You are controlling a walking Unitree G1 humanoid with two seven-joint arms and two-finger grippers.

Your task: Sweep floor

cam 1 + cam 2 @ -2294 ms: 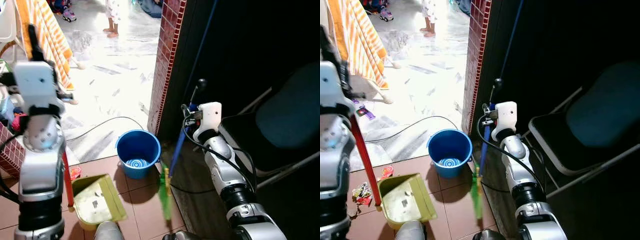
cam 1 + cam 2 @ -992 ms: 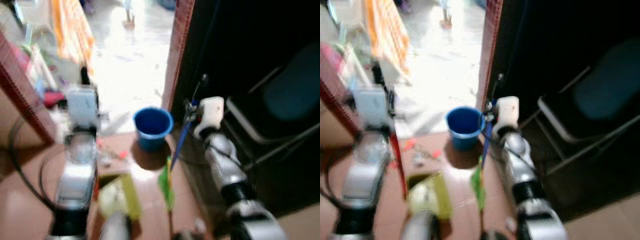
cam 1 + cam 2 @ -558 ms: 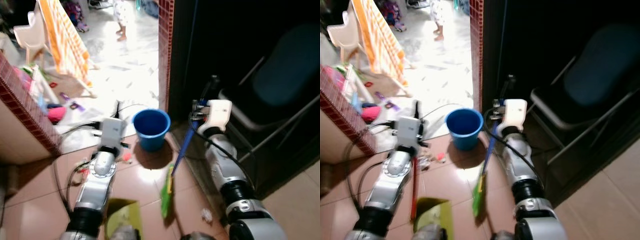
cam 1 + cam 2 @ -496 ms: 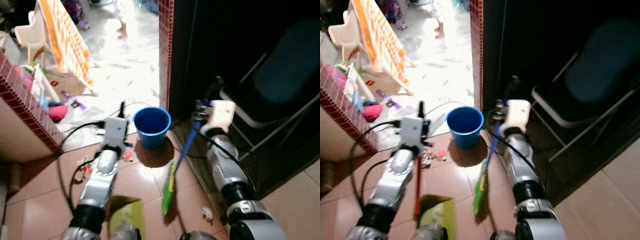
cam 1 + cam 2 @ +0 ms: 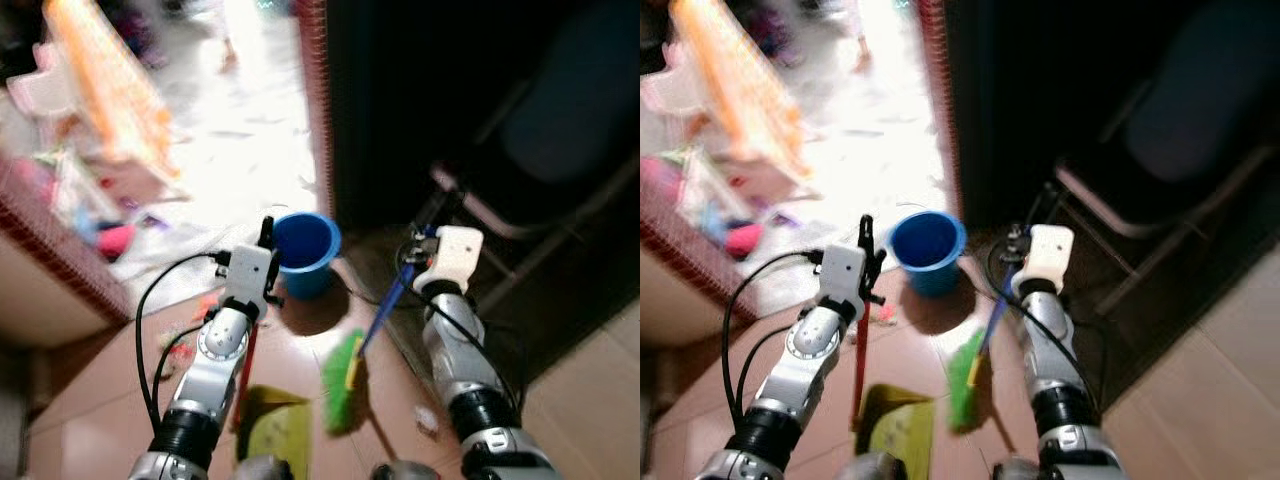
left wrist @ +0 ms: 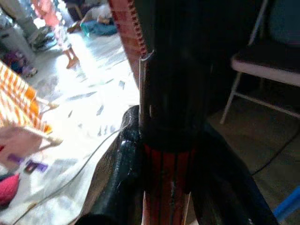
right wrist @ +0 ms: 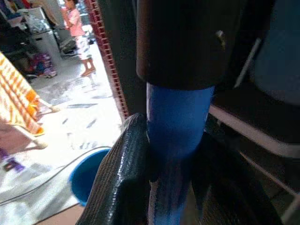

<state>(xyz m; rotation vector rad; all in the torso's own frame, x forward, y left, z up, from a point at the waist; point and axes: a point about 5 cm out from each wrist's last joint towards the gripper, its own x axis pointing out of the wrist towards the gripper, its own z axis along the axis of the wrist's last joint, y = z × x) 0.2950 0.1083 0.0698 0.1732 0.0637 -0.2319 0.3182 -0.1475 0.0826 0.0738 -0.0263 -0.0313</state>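
Note:
My left gripper [image 5: 264, 232] is shut on the red handle [image 5: 860, 360] of a yellow-green dustpan [image 5: 276, 436] resting on the brown tiles close in front of me. The left wrist view shows both black fingers [image 6: 119, 180] pressed against that red handle [image 6: 164, 183]. My right gripper [image 5: 422, 238] is shut on the blue broom handle [image 5: 384, 305]. The green broom head [image 5: 343, 372] rests on the floor just right of the dustpan. In the right wrist view the blue handle [image 7: 176, 122] sits between the fingers [image 7: 122, 178]. Red litter [image 5: 880, 315] lies by the left arm and a white scrap [image 5: 425, 420] by the right.
A blue bucket [image 5: 305, 250] stands ahead between the arms, beside a red brick pillar [image 5: 318, 90]. A folding chair [image 5: 560, 150] sits in the dark at right. A low brick wall [image 5: 60, 250], an orange cloth [image 5: 95, 70], a floor cable [image 6: 70, 178] and a person [image 7: 72, 21] are at left.
The camera has swung and the picture is blurred. My left arm came down from high on the left to the middle with the dustpan. The broom stays in the right gripper.

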